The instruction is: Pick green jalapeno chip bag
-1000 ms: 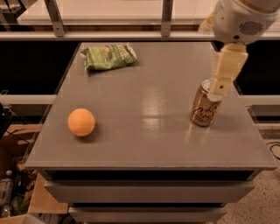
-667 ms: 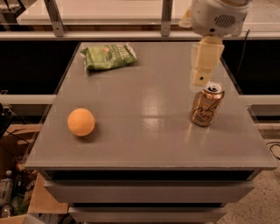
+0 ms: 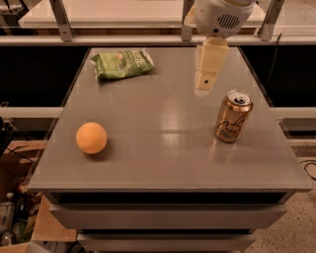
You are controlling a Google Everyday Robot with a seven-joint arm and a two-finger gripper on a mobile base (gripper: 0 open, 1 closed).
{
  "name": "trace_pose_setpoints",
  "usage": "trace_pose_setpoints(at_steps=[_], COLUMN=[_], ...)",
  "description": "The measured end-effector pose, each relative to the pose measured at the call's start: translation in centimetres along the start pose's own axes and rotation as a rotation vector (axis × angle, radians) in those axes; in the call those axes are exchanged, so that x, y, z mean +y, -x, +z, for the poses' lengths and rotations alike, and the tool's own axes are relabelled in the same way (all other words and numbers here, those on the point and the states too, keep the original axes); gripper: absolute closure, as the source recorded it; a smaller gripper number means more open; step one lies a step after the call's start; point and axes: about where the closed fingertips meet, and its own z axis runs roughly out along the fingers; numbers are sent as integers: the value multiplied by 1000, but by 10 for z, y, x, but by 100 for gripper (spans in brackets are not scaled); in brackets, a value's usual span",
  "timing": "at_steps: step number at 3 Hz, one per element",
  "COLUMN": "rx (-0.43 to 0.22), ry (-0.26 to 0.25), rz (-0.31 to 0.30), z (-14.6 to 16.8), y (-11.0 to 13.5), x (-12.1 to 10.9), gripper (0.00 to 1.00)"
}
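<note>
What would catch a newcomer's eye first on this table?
The cream gripper hangs from a white robot arm over the far middle of the grey table. A shiny gold drink can stands upright at the right, and a bright orange ball sits front left. The crinkled green jalapeno chip bag lies at the far left corner.

The wrist housing at the end of the arm is a rounded, glossy white shell, with a patch of small dark vent holes set in a grille on its face. Below it is the hand, a pale cream block of smooth plastic. It is wider at the top and narrows in a step toward its lower end, with flat faces and softly rounded edges. A small dark mark shows near its tip. The hand hangs above the far half of the table.
</note>
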Motion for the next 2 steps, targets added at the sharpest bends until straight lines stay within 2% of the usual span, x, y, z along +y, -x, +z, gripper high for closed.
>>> trace_pose_setpoints(at_steps=[1,2], rx=[-28,-71], ry=[-24,-105], rz=[31,47], z=[0,4], y=[0,8], x=[-2,-21], gripper=[0,0])
